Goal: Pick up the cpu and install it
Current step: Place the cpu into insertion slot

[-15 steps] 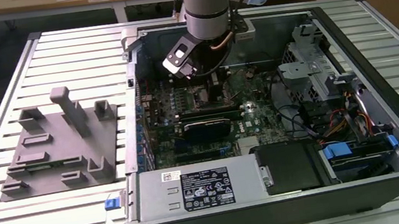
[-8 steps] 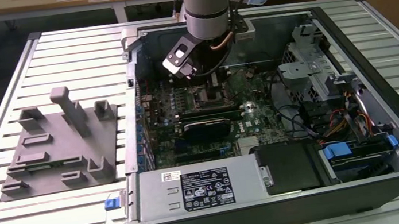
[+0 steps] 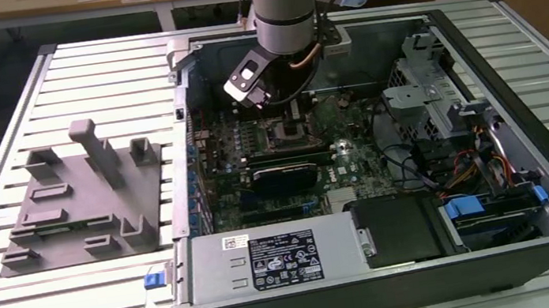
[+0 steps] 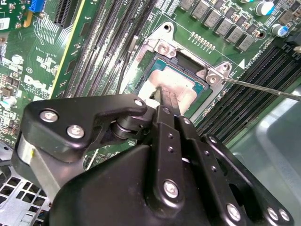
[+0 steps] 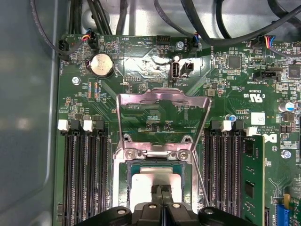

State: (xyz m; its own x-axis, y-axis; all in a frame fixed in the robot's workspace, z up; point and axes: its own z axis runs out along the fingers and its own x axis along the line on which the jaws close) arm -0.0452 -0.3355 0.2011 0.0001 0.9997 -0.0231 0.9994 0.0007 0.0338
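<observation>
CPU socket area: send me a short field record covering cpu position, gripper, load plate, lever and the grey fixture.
cpu: lies flat within the socket frame, pale top up
socket: on the motherboard, memory slots on both sides
load plate: stands open, not over the cpu
lever: thin metal rod, unlatched, angled beside the socket
gripper: fingers together, tips at the cpu's top; contact cannot be confirmed
computer case: open, the arm reaches down into it
grey fixture: on the slatted table, at the exterior view's left of the case
</observation>
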